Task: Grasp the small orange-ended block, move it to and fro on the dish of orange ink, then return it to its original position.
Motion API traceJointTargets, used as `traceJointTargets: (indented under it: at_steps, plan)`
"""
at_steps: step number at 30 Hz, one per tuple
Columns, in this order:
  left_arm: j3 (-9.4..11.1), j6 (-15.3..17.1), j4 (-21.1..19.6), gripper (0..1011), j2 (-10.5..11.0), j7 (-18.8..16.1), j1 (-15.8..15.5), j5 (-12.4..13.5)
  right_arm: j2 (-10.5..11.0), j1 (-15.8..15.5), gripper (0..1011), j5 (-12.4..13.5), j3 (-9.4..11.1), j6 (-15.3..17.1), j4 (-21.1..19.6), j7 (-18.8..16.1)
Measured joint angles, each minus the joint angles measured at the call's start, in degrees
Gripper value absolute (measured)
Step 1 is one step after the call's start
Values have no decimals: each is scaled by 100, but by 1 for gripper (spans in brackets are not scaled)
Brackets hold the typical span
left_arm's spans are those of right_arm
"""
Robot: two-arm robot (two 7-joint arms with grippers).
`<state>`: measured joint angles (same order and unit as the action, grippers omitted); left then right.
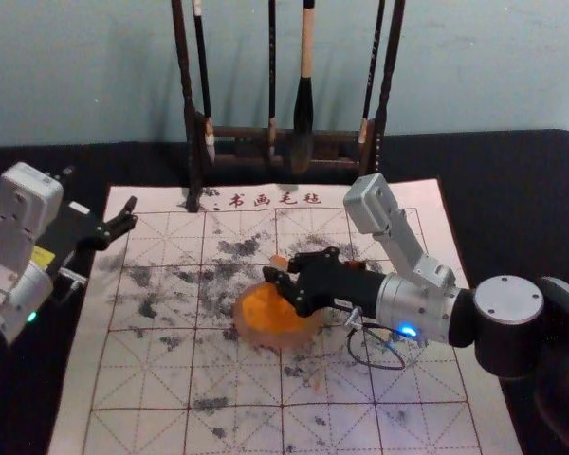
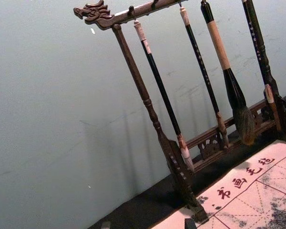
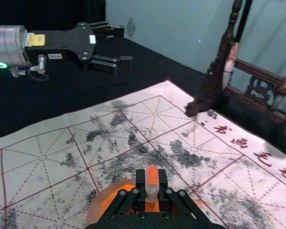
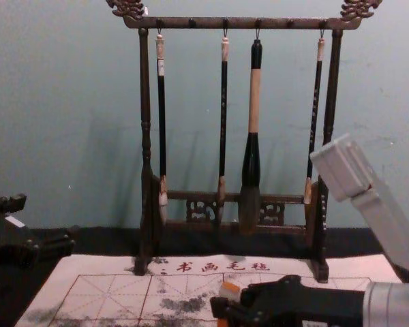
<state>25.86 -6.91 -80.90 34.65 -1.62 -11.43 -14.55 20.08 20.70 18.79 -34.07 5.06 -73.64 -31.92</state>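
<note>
Clock reference: head view, dish of orange ink (image 1: 267, 325) at centre, 12 o'clock pointing to the brush rack (image 1: 233, 134).

Right gripper (image 1: 283, 275): coming in from 3 o'clock; jaws are clasping the small block (image 3: 152, 183) between them. The block is showing toward the dish's 12 o'clock edge, its orange end facing up. Whether its lower end is touching the ink, the views are not making clear.

Left gripper (image 1: 121, 220): parking at 10 o'clock, jaws standing apart and holding nothing.

Handling (judged): the block is probably behaving as a light, stiff part, unlikely to be crushing under a moderate pinch. Wet ink could be making its smooth sides slippery, and side drag could be tilting it. For the strokes, the jaws should be pressing squarely on opposite flat sides, around mid-height, leaving the lower end free.
</note>
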Motion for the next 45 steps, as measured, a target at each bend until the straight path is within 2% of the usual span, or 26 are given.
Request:
traceJointTargets:
  at_steps: [18,26,32,34,35,39,45]
  plan:
    - [0,0,0,1001,0,0,0,0,61,-68,116,-43,107,19,-149,59]
    - [0,0,0,1001,0,0,0,0,149,-156,116,10,222,19,-491,98]
    - [0,0,0,1001,0,0,0,0,267,-306,116,171,423,52,-967,218]
    - [0,0,0,1001,0,0,0,0,343,-406,116,301,569,102,-1231,309]
    - [0,0,0,1001,0,0,0,0,343,-406,116,301,569,102,-1231,309]
    - [0,0,0,1001,0,0,0,0,475,-601,116,479,799,156,-1606,479]
    - [0,0,0,1001,0,0,0,0,641,-880,116,562,1048,197,-1987,763]
